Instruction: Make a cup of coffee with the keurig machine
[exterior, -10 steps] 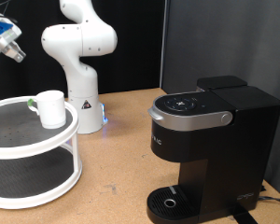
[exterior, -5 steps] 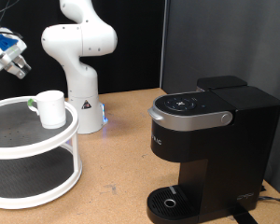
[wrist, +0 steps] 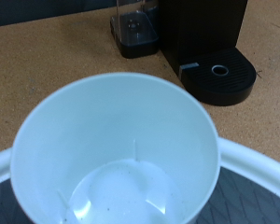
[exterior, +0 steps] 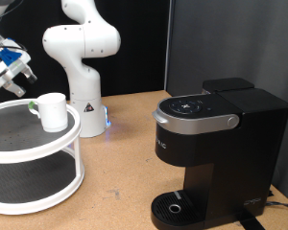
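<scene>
Now we find the blue-and-white two-finger gripper hanging at the upper left of the exterior view, above and just left of the small white cylindrical cup. Its fingers are spread open. The cup stands upright on the top tier of the round white two-tier stand. From the wrist view we look straight into its empty mouth. The large black boxy keurig machine sits well apart at the lower right.

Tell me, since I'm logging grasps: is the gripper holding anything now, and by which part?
Nothing is held. The gripper hangs above the cup, which stands untouched on the white rack.
</scene>
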### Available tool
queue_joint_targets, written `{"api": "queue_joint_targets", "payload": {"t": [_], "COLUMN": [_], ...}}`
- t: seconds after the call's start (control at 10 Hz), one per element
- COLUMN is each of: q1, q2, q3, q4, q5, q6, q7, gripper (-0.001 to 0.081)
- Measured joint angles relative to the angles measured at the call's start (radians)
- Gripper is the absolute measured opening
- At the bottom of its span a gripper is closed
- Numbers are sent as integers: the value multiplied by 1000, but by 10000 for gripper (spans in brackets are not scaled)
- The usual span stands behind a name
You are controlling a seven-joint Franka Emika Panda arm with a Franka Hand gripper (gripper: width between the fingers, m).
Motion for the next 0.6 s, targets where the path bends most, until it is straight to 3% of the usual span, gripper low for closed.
{"api": "queue_joint_targets", "payload": {"t": [0.1, 0.6], "q1": [0, 0], "q2": [3, 6], "q3": [-6, -35], "q4": [-13, -69], "q5": [-5, -22], "q6": [15, 64], "q7": [-3, -39], "gripper": [775, 803]}}
